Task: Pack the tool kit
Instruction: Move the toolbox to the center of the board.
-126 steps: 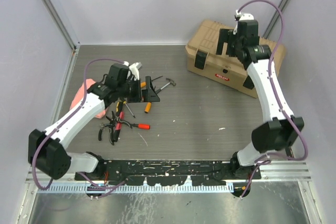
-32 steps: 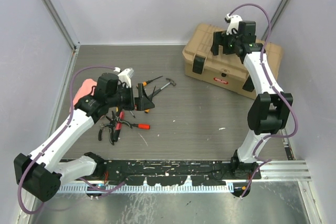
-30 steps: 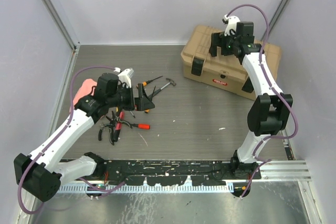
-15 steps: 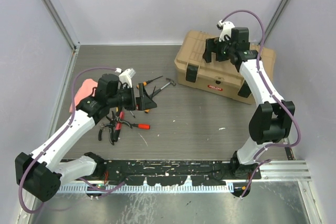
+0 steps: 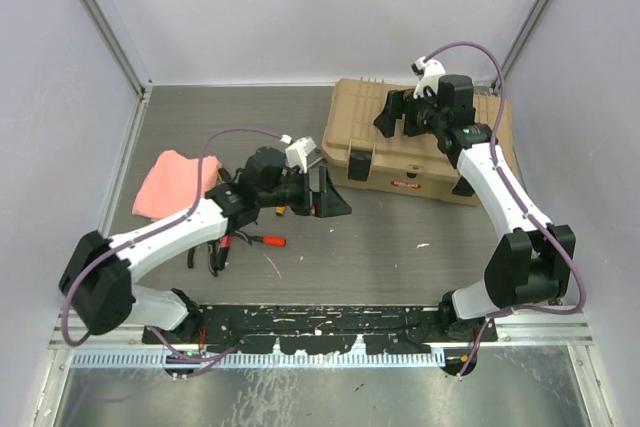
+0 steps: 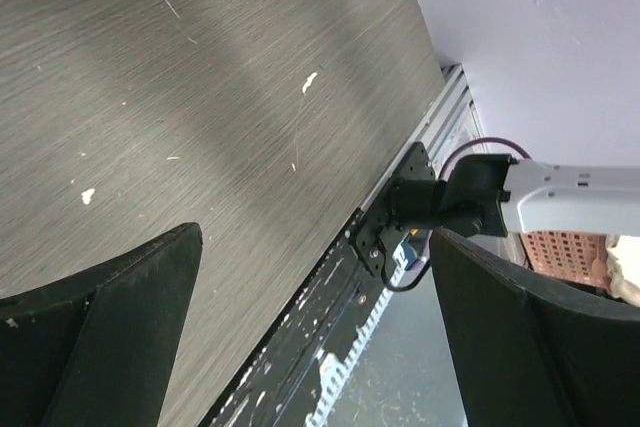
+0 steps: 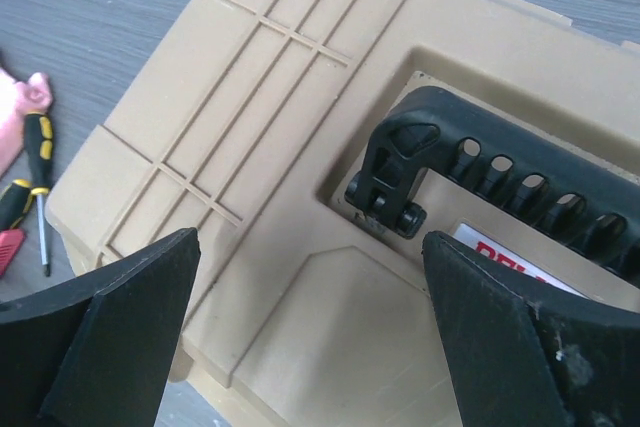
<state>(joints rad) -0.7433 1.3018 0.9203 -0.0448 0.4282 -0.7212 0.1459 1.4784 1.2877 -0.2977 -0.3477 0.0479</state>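
Claw check: both stand wide, holding nothing. You see the right claw [image 5: 397,119] over the closed tan case [image 5: 360,117] at the far right of the bench [image 5: 400,237], above its black handle [image 7: 500,177]; the left claw [image 5: 330,199] hangs near the case front.

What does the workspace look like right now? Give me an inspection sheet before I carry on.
Surface: grey wood-grain table, white flecks.
Job's things: tan case, lid down, far right; hand tools loose left of centre, partly under the left arm.
Clutter: pink cloth, far left.
Grippers: left gripper open, empty, beside the case; right gripper open, over the case lid near its black handle.
Cables: purple cable looped on each arm.
Surroundings: pale walls, metal frame posts.
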